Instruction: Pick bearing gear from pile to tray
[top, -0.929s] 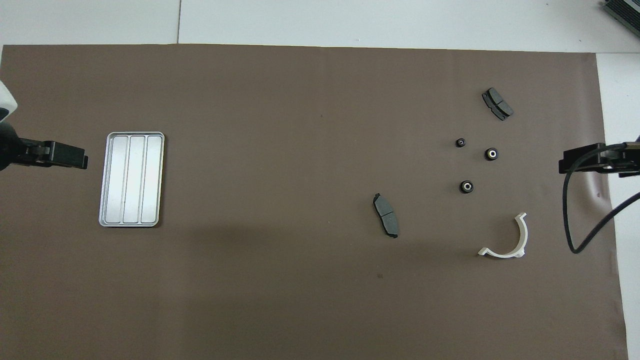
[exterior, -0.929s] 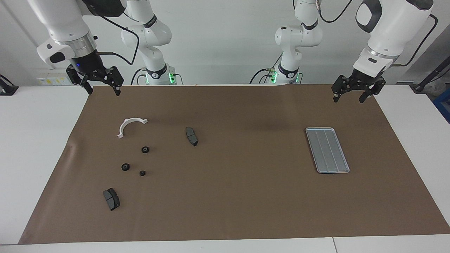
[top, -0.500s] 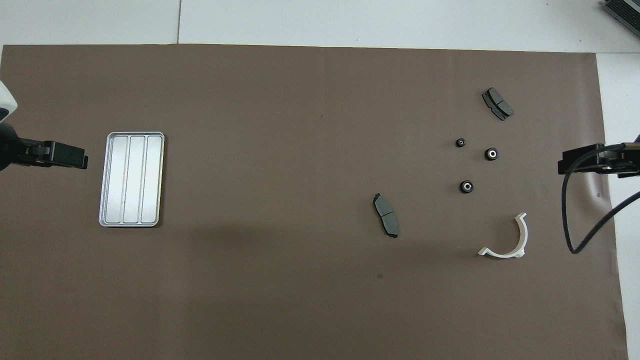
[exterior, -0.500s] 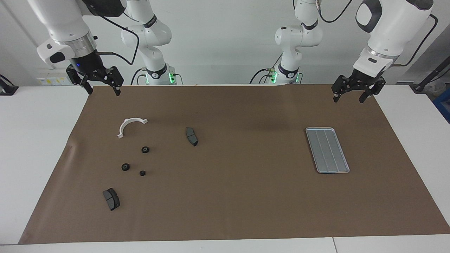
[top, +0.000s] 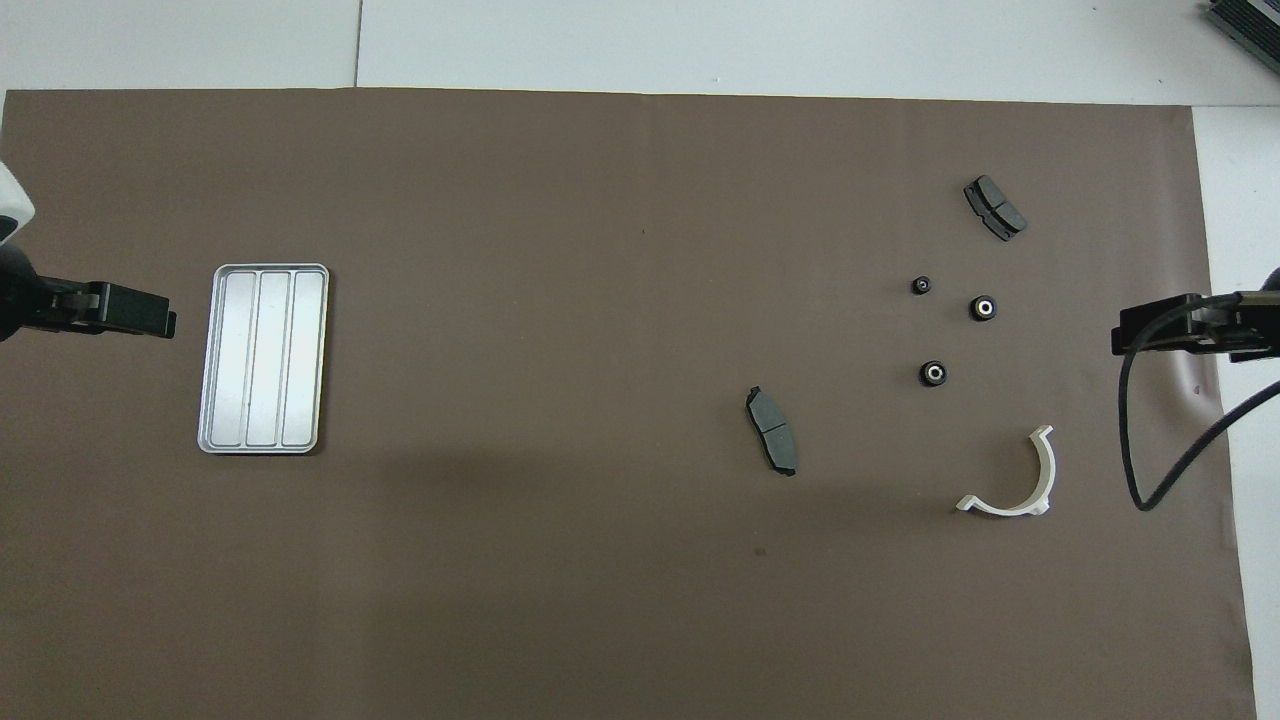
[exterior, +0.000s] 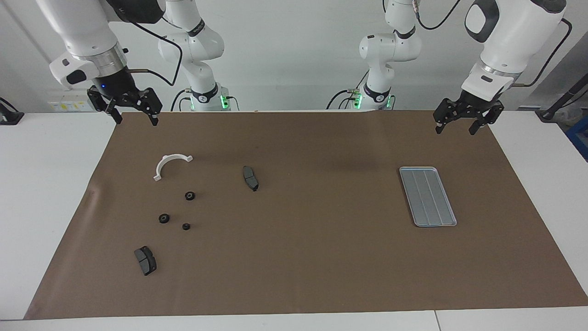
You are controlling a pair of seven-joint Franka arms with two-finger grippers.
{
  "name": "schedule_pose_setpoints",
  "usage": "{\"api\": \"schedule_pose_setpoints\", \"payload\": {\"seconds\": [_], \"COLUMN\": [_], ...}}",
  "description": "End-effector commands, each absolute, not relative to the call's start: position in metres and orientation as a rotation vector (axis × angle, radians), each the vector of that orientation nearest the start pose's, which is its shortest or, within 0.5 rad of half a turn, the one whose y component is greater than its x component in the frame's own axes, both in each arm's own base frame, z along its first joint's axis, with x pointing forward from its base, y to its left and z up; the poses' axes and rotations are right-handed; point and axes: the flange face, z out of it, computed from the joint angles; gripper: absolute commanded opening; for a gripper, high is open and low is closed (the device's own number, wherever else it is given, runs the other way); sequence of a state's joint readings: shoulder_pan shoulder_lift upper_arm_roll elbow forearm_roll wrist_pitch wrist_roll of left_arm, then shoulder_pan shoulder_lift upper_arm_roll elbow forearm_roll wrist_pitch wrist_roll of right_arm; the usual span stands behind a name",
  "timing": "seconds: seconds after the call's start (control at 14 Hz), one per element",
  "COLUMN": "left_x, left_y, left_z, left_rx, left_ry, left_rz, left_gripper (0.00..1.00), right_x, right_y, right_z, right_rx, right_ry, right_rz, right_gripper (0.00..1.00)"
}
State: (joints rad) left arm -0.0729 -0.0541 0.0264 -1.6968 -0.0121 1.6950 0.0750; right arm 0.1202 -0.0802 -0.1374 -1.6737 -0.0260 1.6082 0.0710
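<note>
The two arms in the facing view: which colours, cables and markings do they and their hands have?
Both arms are glossy white with rounded segments, dark joint bands and green lights at the bases. The right hand and left hand are black, with two fingers on linkages. A thin black cable loops beside each wrist; a small blue light shows above the right hand.

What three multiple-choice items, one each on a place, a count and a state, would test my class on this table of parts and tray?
1. Where does the tray lie?
A. toward the left arm's end of the table
B. toward the right arm's end
C. on the white half-ring

2. How many small black round pieces lie on the brown mat?
A. one
B. three
C. five

3. What is the state of the right gripper?
A. shut on a brake pad
B. resting in the tray
C. open, holding nothing

Answers:
1 A, it sits below the left gripper, apart from the parts.
2 B, three lie between the white half-ring and a grey pad.
3 C, its fingertips stand apart in the air above the mat's edge.
</note>
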Motion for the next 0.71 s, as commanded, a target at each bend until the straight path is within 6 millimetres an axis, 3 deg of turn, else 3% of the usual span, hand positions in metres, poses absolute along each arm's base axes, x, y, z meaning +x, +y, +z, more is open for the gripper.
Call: {"api": "schedule_pose_setpoints", "payload": {"seconds": [0.0,0.14,0.5,0.64], "left_x": [0.541,0.541,0.541,0.541], "left_y": [-0.024,-0.024,-0.024,-0.024], "left_z": [0.606,0.606,0.606,0.606], "left_rx": [-3.136,-3.136,-3.136,-3.136], "left_ry": [0.19,0.19,0.19,0.19], "left_rz": [-0.084,-0.084,-0.084,-0.084], "left_gripper": [1.0,1.0,1.0,1.0], "right_x": [0.537,0.551,0.603,0.625], "right_y": [-0.026,-0.026,-0.033,-0.033], "right_z": [0.613,0.604,0.532,0.493], "right_rx": [-3.131,-3.121,-3.143,-3.155], "right_ry": [0.117,0.122,0.01,-0.061], "right_rz": [-0.028,-0.069,-0.091,-0.11], "right_gripper": [1.0,1.0,1.0,1.0]}}
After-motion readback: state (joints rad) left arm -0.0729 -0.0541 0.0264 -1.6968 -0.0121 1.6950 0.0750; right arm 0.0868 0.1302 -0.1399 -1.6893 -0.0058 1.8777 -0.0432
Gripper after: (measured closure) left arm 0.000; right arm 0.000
